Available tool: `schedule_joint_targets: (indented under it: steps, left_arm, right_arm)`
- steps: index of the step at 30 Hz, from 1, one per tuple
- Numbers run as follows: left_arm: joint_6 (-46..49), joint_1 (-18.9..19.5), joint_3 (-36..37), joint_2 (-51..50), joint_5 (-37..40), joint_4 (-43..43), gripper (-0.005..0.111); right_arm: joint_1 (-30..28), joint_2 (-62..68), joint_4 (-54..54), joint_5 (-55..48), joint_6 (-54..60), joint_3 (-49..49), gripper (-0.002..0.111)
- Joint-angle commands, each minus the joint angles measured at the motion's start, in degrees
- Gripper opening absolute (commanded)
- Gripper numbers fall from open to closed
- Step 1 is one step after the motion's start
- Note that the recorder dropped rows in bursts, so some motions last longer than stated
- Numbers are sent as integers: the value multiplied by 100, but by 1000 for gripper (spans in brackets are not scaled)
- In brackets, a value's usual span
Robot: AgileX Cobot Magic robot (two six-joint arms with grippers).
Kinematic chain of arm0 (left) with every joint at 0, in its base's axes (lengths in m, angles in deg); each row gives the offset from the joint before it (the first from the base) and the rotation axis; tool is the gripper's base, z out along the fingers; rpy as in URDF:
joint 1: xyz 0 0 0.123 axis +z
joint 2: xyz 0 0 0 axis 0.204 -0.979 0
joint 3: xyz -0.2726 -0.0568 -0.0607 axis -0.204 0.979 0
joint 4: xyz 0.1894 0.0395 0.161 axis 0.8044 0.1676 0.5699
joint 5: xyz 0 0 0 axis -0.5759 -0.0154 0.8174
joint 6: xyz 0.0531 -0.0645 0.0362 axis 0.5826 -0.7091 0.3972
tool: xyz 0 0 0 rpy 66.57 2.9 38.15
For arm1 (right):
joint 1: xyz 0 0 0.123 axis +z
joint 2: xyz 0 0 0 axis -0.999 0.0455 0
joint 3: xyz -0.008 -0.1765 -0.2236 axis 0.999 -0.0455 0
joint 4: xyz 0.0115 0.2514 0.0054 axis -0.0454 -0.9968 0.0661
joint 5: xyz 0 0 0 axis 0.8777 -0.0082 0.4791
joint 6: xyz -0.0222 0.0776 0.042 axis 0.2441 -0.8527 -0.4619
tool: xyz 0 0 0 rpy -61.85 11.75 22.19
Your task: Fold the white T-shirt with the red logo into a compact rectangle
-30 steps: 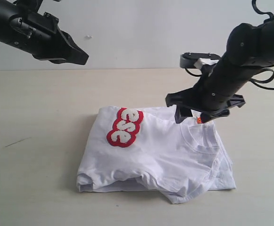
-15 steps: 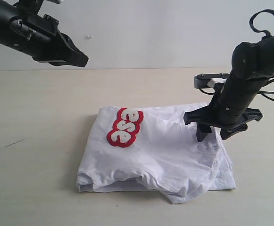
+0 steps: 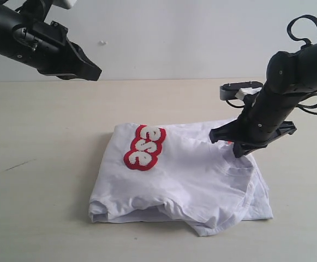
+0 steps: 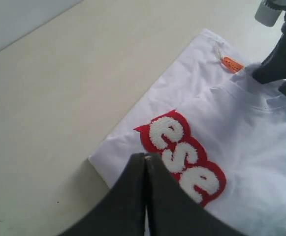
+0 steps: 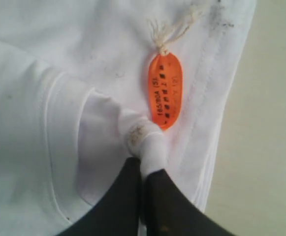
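The white T-shirt (image 3: pixel 191 180) lies partly folded on the table, collar toward the right. Its red logo (image 3: pixel 143 146) shows the white letters "ese" near the left fold (image 4: pixel 184 164). My right gripper (image 3: pixel 238 148) is down on the collar and shut on a pinch of the white T-shirt's collar fabric (image 5: pixel 145 142), right beside the orange neck tag (image 5: pixel 165 91). My left gripper (image 3: pixel 95 71) hangs high above the table at the back left, shut and empty; in its wrist view the closed tips (image 4: pixel 146 156) hover over the shirt's edge.
The pale wooden table (image 3: pixel 43 164) runs around the shirt on all sides. A white wall (image 3: pixel 163 38) stands behind. A faint dark mark (image 3: pixel 16 165) lies on the table at the left.
The right gripper came down from beside the collar onto it and shut on the fabric. The left arm stayed almost still.
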Motion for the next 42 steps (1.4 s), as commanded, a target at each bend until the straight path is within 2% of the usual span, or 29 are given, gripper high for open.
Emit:
schedule_joint_targets:
  steps: [1,8,12,16,20,25,28,33,35,37,38,42]
  left_arm:
    - [7,10,20,38,-68,-37,0]
    - [134,10,20,38,-220,-37,0]
    - [134,10,20,38,-279,-37,0]
    - [134,10,20,38,-243,-37,0]
    - [134,10,20,38,-243,-37,0]
    - [134,10,20,-21,-218,-28,0]
    - [142,10,20,-136,-159,-3,0]
    - [264,10,20,-209,-59,57,0]
    - [288,10,8,-148,-45,272,0]
    - [288,10,8,-38,-45,307,0]
    - [274,10,8,-3,-45,307,0]
    - [266,-4,8,64,78,127,0]
  right_arm:
    - [-20,-368,-6,102,138,250,0]
    - [-7,-1221,48,1102,374,440,0]
    - [-7,-1076,89,1412,445,440,0]
    - [-7,-592,89,1238,409,440,1]
    - [-7,-336,148,1090,396,440,15]
    - [-7,-531,183,1098,379,487,43]
    - [-7,-786,239,863,298,652,49]
    - [-7,-1113,259,532,-118,753,45]
    - [-7,-1079,15,238,-65,731,27]
    - [-7,-909,-523,109,311,618,5]
    - [-7,-799,-733,71,557,558,0]
    - [-7,-491,-1667,-69,1345,234,0]
